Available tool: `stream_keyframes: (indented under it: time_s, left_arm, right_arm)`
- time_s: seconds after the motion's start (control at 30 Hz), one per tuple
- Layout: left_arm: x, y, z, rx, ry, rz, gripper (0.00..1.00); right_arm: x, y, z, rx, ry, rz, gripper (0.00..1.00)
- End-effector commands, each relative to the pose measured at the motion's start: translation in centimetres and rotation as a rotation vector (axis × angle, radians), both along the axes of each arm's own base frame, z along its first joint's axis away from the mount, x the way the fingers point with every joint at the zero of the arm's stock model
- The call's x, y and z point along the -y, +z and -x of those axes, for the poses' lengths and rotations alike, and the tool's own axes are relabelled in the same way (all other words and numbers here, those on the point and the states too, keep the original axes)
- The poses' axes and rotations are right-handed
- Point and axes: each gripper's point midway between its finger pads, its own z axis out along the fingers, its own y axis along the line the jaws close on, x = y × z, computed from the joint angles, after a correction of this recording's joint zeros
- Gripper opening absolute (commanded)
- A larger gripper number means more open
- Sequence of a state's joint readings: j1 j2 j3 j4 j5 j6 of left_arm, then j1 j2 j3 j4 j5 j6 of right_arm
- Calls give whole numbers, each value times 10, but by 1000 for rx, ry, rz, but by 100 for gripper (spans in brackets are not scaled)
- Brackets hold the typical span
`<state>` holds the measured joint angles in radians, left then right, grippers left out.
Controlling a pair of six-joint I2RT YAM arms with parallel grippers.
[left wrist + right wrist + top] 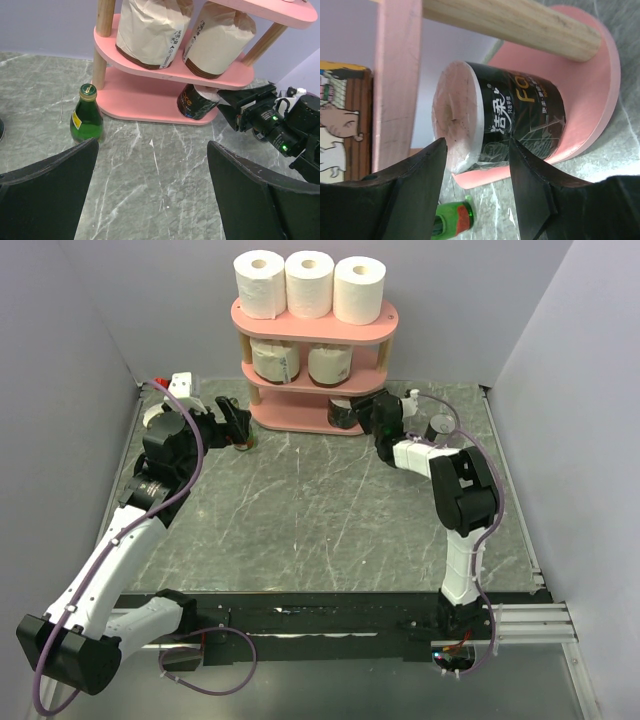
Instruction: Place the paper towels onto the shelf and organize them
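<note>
Black-wrapped roll [520,117], low on the shelf [597,95], sits at the right pincer [477,145] tips; grip unclear.

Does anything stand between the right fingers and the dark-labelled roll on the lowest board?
Nothing visible does. The dark-labelled roll stands on the lowest board just past the right fingers, showing in their gap. The wooden post passes to one side of it, and the green bottle stands by the board's other end.
</note>
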<state>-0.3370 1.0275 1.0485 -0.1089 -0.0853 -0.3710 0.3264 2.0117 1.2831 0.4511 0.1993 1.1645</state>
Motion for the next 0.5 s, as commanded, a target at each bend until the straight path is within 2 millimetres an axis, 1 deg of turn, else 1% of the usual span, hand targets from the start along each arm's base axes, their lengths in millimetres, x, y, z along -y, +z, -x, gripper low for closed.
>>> stream_keyframes:
  time_s: [0.0,0.03,0.07,0.23,0.27,0.33,0.37,0.43,0.47]
  left_arm:
    - [-3,14,-1,57,15,14,96]
    - [-3,14,-2,58,15,15,96]
    - [-3,14,-2,55,15,14,96]
    - [-3,15,-1,57,14,15,96]
    - [-4,14,-1,57,15,14,96]
    - [-4,15,-1,59,15,14,96]
    - [-4,17,-1,63,17,15,96]
    - [-4,15,-1,60,17,14,96]
    - [-5,15,-1,59,18,13,96]
  right_arm:
    - [-8,20,-17,67,17,-33,59]
    - [-11,24,-17,76,23,-35,58]
    - [-13,21,-18,72,27,-31,57]
    - [-21,23,-22,80,47,-31,52]
    - [-24,21,-22,77,51,-32,51]
    - [-27,24,-24,83,55,-36,50]
    - [-32,21,-24,77,70,-31,50]
    - [-38,24,-26,79,82,-33,50]
    - [-42,22,-26,75,92,-31,50]
